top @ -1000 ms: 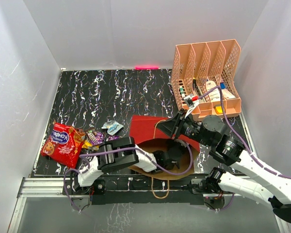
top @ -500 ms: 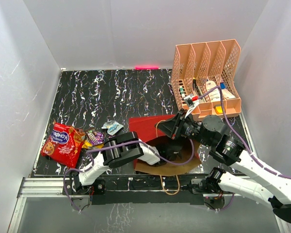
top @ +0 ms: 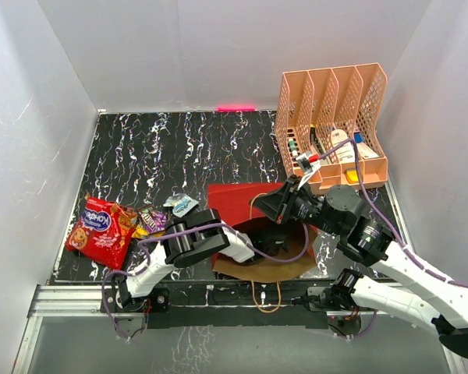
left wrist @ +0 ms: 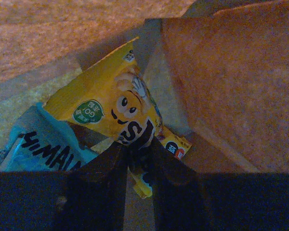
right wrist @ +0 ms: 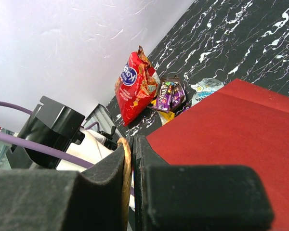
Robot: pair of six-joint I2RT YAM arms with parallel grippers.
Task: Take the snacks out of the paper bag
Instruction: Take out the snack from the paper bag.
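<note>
Deep inside paper bag [top: 234,204], left tool [left wrist: 138,147] pinches yellow packet [left wrist: 103,103]; right tool [right wrist: 130,142] clamps handle [right wrist: 126,173].

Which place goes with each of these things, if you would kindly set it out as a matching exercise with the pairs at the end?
Things:
1 yellow candy packet
2 large red snack bag
3 cord handle
4 peach rack

Places:
A on the table, left side
B held by the right gripper
C inside the paper bag, pinched by the left gripper
D far right corner

Pairs: 1-C, 2-A, 3-B, 4-D
</note>
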